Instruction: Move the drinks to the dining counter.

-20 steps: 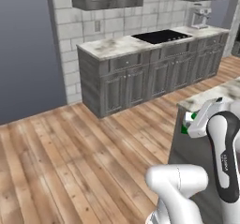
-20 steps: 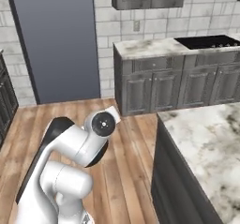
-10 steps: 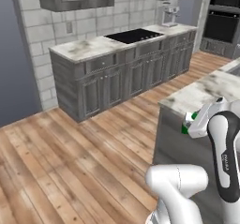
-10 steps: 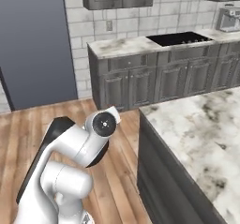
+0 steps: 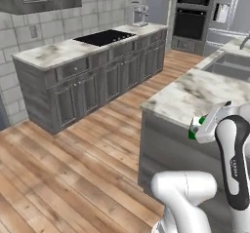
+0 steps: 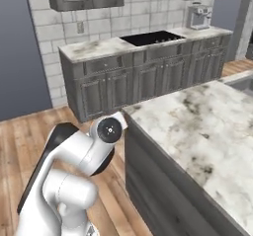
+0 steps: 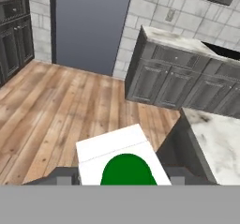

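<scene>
My gripper (image 7: 122,177) is shut on the small green-and-white carton (image 7: 121,156), one of the drinks, which sits between the dark fingertips (image 7: 63,176) at the bottom of the hand view. In the left base view the carton (image 5: 194,128) shows as a white and green block in the gripper (image 5: 199,128), held at the near edge of the dining counter (image 5: 195,91). That marble-topped island (image 6: 197,126) runs along my right, and its corner (image 7: 216,143) lies just right of the carton in the hand view.
A grey sink (image 5: 233,66) is set into the island's far end. The back counter (image 5: 58,54) carries a black cooktop (image 5: 105,37) and a coffee machine (image 5: 139,11). Wall ovens (image 5: 193,17) stand beyond. Open wood floor (image 5: 73,164) lies to my left.
The whole scene has slid left in both base views, so the base has moved. The island now looms closer and larger. The carton stays in the gripper.
</scene>
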Robot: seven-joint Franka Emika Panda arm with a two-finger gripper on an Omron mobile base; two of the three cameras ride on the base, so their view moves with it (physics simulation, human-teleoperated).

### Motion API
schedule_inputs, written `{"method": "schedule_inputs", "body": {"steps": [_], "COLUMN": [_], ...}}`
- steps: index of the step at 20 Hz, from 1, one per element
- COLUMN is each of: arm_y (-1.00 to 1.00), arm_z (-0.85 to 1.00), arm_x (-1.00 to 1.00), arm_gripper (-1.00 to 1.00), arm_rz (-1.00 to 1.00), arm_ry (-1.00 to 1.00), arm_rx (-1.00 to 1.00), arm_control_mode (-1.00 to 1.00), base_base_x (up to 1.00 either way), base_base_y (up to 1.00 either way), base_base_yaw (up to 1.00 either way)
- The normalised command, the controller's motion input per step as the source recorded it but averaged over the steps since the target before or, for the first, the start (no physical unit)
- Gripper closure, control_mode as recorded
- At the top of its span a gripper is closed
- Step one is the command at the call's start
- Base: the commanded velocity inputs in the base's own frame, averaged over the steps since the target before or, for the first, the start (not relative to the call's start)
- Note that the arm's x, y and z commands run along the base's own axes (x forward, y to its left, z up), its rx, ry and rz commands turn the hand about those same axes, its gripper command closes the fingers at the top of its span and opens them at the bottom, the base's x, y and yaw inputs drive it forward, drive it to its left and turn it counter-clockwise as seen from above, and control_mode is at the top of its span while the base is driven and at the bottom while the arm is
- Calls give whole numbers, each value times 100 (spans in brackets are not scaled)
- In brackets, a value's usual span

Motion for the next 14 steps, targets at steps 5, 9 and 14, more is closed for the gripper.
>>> {"method": "schedule_inputs", "body": {"steps": [5, 9, 14], "arm_y": [0, 0, 0], "arm_z": [0, 0, 0], "arm_x": [0, 0, 0], "arm_gripper": [100, 100, 100], "arm_rz": [0, 0, 0], "arm_ry": [0, 0, 0], "arm_rx": [0, 0, 0], "arm_control_mode": [100, 100, 100], "base_base_x": [-29, -34, -31], "base_base_y": [-37, -31, -28], "base_base_yaw": [-41, -39, -38]}}
